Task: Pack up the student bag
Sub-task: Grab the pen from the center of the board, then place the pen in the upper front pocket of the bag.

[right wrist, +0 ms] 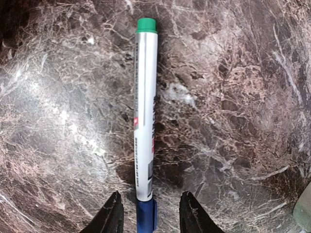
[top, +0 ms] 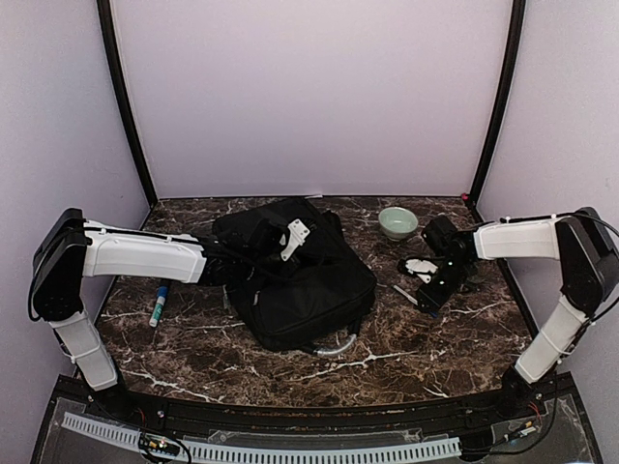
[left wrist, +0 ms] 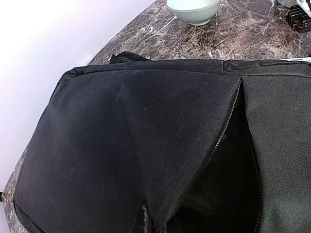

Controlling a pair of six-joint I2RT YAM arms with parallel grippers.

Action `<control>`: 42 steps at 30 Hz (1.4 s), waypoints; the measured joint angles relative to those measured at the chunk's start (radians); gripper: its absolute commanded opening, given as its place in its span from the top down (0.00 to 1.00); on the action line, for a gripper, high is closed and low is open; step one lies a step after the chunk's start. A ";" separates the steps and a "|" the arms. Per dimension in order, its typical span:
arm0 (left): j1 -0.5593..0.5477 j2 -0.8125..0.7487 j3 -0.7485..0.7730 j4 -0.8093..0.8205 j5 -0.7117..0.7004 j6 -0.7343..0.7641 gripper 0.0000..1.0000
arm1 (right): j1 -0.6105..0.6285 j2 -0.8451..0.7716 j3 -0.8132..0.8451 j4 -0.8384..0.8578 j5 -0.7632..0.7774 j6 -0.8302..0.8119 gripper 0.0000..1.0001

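The student bag (top: 295,275) lies in the middle of the marble table, black and soft, and it fills the left wrist view (left wrist: 121,145). Its zipper (left wrist: 228,126) is undone and a flap is drawn up into a peak. My left gripper (top: 229,271) is at the bag's left side, shut on that flap (left wrist: 146,216); its fingers are hidden in the black cloth. My right gripper (right wrist: 150,218) hovers low over the table right of the bag, open. A white marker (right wrist: 145,111) with a green end and blue cap lies between its fingertips (right wrist: 111,216), untouched.
A pale green bowl (top: 397,222) stands behind the right gripper, also in the left wrist view (left wrist: 194,9). A black-and-white camera mount sits on the right gripper. Another marker (top: 159,305) lies left of the bag, under the left arm. A white camera mount sits on the left gripper.
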 measured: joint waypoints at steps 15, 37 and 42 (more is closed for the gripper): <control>-0.014 0.000 0.002 -0.003 0.000 0.002 0.97 | -0.030 0.062 0.043 -0.027 -0.045 0.016 0.90; -0.021 0.037 0.006 0.029 -0.008 -0.012 0.98 | -0.065 0.061 0.336 -0.213 -0.668 0.027 0.95; -0.021 0.051 0.006 0.058 0.000 -0.066 0.98 | -0.049 0.075 0.336 -0.273 -0.835 0.018 0.94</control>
